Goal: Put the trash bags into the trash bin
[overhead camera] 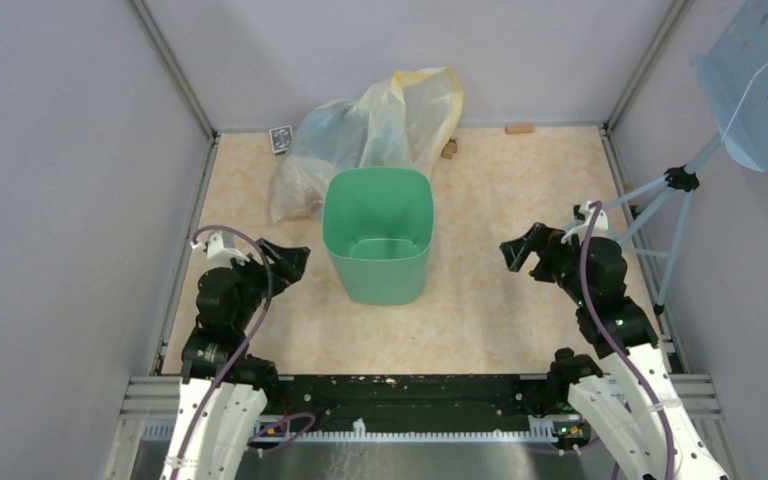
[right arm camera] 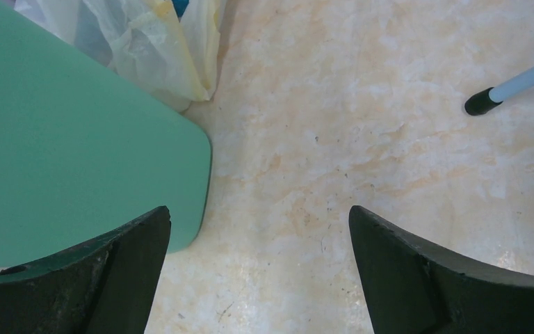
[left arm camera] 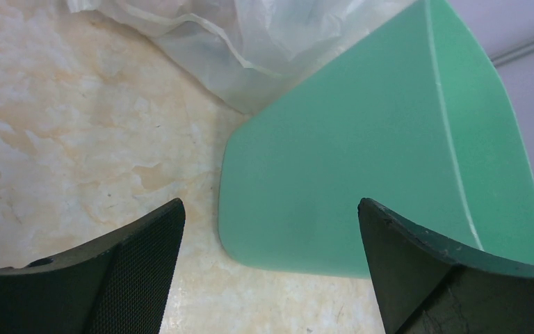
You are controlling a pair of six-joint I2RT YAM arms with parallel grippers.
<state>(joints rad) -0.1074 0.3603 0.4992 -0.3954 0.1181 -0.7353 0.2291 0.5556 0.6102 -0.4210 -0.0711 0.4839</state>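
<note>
The mint-green trash bin (overhead camera: 378, 235) stands upright in the middle of the table, and what shows of its inside holds nothing. It also shows in the left wrist view (left arm camera: 382, 160) and in the right wrist view (right arm camera: 69, 174). No black trash bag shows in any view. My left gripper (overhead camera: 288, 262) is open and empty, just left of the bin; in its wrist view the left gripper (left arm camera: 271, 261) has the jaws wide apart. My right gripper (overhead camera: 522, 252) is open and empty, right of the bin; its wrist view shows the right gripper (right arm camera: 259, 268) over bare table.
A big translucent clear-yellowish plastic bag (overhead camera: 380, 130) lies behind the bin, against the back wall. A small dark card (overhead camera: 280, 139) and a wooden block (overhead camera: 519, 128) lie at the back edge. A light-blue perforated panel on a tripod (overhead camera: 680, 190) stands at the right.
</note>
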